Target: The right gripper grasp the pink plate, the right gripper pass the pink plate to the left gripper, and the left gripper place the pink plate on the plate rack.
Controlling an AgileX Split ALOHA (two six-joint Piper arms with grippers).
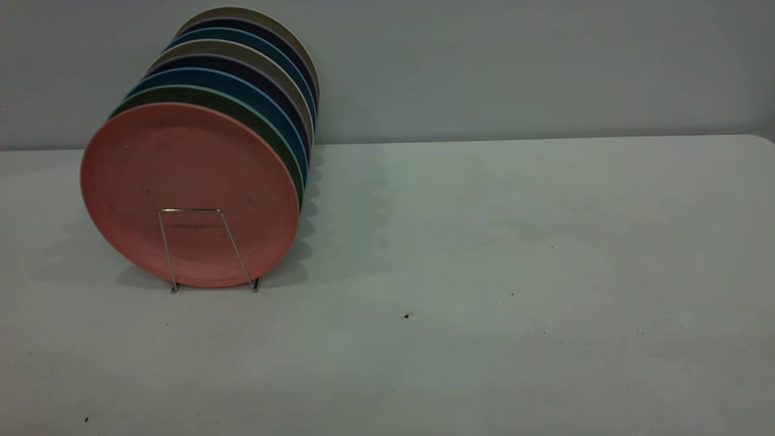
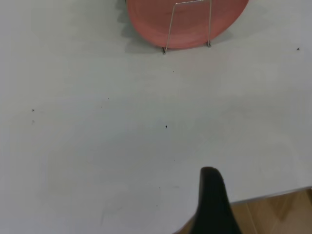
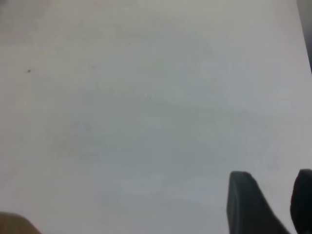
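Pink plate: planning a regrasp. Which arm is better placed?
Left, probably: the left gripper faces the pink plate in the plate rack; the right gripper sees only table.

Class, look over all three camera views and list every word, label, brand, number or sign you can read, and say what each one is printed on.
None: no text can be read in any view.
The pink plate, the plates stacked behind it, the plate rack, the table and the wall are all plain.
The left gripper and right gripper show no markings.
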